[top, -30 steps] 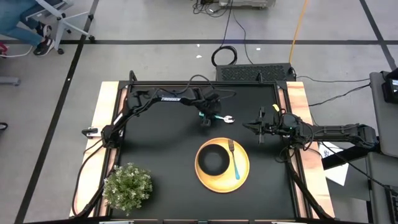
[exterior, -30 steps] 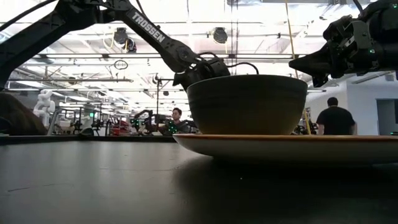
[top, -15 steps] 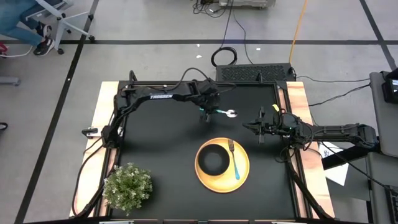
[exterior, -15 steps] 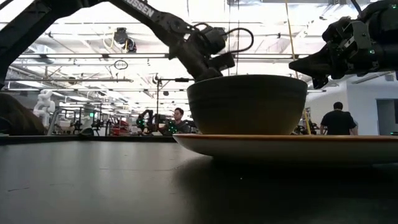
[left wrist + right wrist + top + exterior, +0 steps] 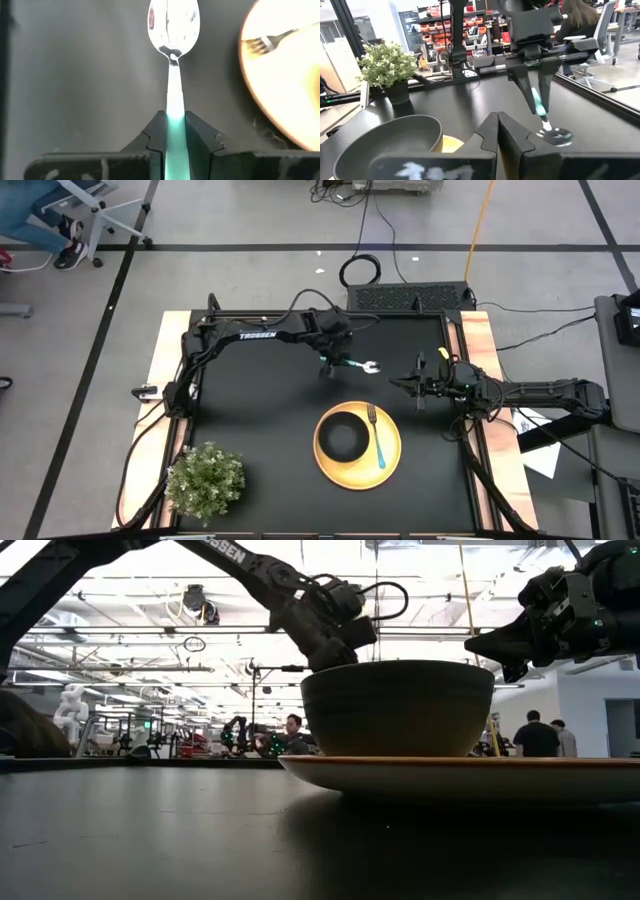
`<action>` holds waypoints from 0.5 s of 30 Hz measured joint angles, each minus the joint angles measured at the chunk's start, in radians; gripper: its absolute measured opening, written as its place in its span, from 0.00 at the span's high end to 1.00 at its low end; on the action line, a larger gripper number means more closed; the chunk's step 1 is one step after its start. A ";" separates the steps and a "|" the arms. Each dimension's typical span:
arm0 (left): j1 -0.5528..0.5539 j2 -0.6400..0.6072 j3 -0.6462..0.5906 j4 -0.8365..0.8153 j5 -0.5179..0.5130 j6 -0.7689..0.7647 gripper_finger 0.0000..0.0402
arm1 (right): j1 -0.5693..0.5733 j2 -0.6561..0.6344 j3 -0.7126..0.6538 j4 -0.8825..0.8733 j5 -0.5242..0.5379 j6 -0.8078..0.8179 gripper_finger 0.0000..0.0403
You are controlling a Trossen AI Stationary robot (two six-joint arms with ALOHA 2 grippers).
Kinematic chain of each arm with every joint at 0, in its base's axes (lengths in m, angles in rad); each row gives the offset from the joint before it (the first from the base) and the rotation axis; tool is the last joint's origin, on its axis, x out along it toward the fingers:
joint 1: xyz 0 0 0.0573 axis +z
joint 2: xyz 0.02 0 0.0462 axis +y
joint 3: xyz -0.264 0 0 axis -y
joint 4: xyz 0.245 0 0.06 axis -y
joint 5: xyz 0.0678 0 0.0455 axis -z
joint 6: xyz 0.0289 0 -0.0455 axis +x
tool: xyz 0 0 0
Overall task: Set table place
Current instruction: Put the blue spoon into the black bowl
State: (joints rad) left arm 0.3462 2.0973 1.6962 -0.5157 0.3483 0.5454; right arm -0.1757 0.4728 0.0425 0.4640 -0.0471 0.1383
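Gripping the teal handle of a shiny metal spoon (image 5: 173, 60), the left gripper (image 5: 327, 364) has its two dark fingers (image 5: 152, 137) pressed tight on either side of the handle, with no gap showing. The spoon sticks straight out ahead of the fingertips, its bright oval bowl at the far end and lifted off the large matte-black table (image 5: 260, 440), as the view from the other arm shows (image 5: 555, 135).

Off to the right of the spoon lies the round yellow plate (image 5: 390, 465), near the gripper but apart from it. On the plate sits the smaller black bowl (image 5: 343, 436), and beside the bowl rests a teal-handled metal fork (image 5: 377, 438), its tines pointing toward the spoon's end of the table.

Across from the left gripper, past the spoon tip, the right gripper (image 5: 398, 383) hovers over the table with its fingers closed together on nothing, pointing toward the spoon.

Farther off, well apart from both grippers, a green bushy potted plant (image 5: 205, 480) stands at the table's near corner on the left arm's side. Light wooden strips (image 5: 168, 370) run along the table's two sides.
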 joint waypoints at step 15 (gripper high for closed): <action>0.027 -0.151 -0.009 -0.031 0.040 0.030 0.88 | 0.000 0.000 0.000 -0.005 0.000 0.015 1.00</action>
State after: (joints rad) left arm 0.3736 1.9462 1.6875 -0.5471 0.3886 0.5751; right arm -0.1753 0.4728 0.0425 0.4595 -0.0475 0.1532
